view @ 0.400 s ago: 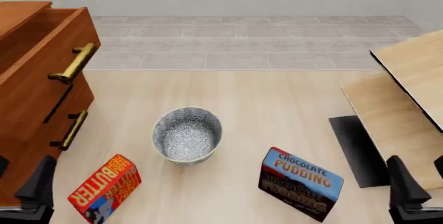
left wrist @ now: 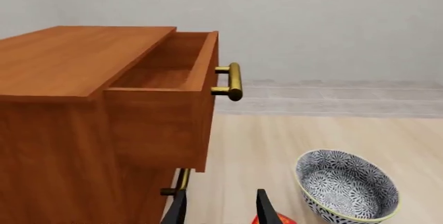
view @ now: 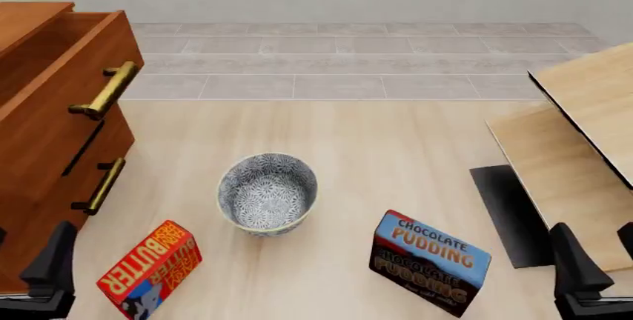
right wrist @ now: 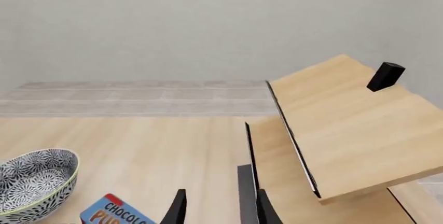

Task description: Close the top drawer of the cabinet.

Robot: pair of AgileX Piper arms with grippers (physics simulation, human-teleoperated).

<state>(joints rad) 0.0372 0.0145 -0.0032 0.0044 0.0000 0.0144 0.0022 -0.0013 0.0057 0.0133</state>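
Observation:
The reddish-brown cabinet stands at the left edge of the table. Its top drawer is pulled out, and the empty inside shows. The drawer's brass bar handle faces the table's middle. The left wrist view shows the cabinet, the open drawer and the handle from the side. My left gripper is open and empty at the near left, below the drawer and apart from it; it also shows in the left wrist view. My right gripper is open and empty at the near right.
A patterned bowl stands mid-table. A red butter box lies near the left gripper and a chocolate pudding box at the near right. Pale wood furniture fills the right side. A lower drawer handle sits under the top drawer.

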